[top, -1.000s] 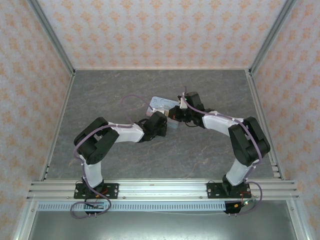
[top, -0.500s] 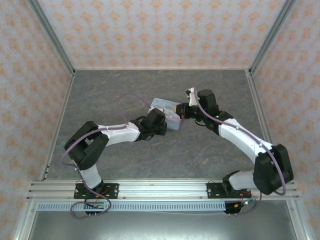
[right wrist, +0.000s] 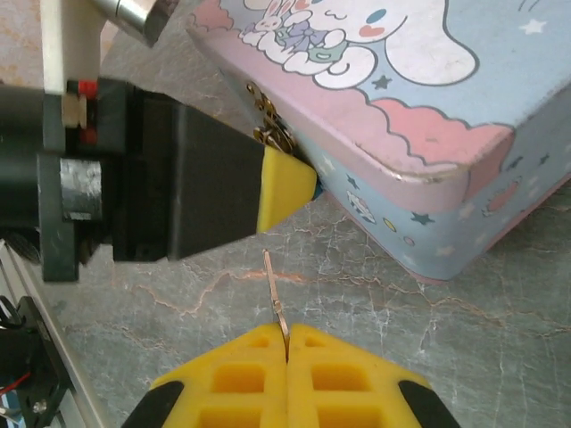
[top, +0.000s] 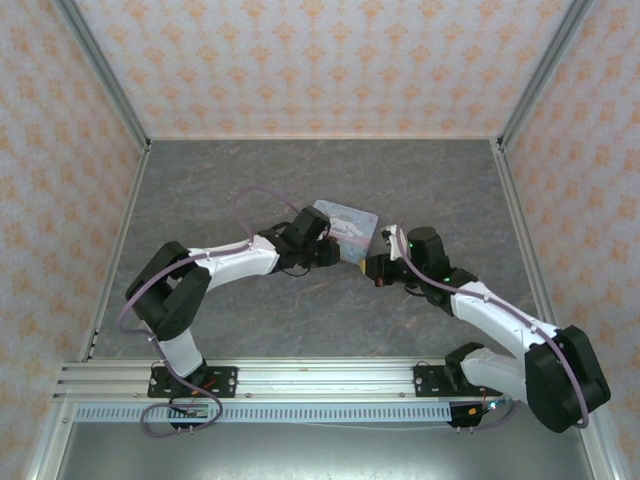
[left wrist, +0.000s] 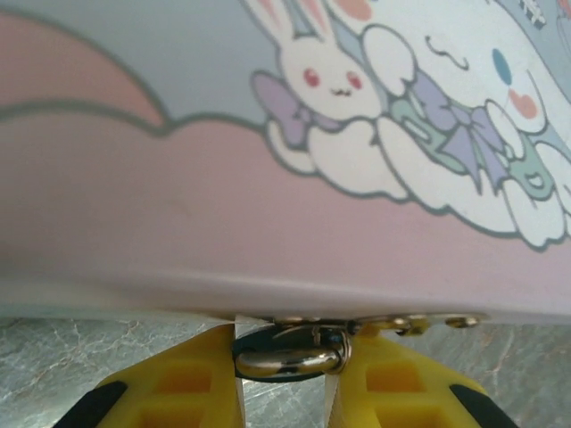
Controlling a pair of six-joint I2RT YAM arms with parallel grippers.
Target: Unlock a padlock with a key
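Note:
In the left wrist view the teal padlock (left wrist: pixel 287 367), with its silver shackle across the front, hangs from the latch under the edge of the cartoon-print tin (left wrist: pixel 268 178). My left gripper (left wrist: pixel 281 349) is shut on the padlock, one yellow finger on each side. The key (right wrist: pixel 275 299) is a thin metallic sliver sticking out of my right gripper (right wrist: pixel 287 337), which is shut on it. The key's tip points at the left gripper's yellow finger (right wrist: pixel 284 189) and stops a short way from it. From above, the left gripper (top: pixel 325 250) and the right gripper (top: pixel 374 268) face each other at the tin's near edge.
The pale blue and pink tin (top: pixel 347 223) lies mid-table on the grey marble surface (top: pixel 220 190). Patterned walls and metal posts enclose the table on three sides. A rail (top: pixel 320 378) with both arm bases runs along the near edge.
My right arm has swung from the tin's far right side down to its near right, holding the key. The tin has shifted slightly right with the left gripper at its edge.

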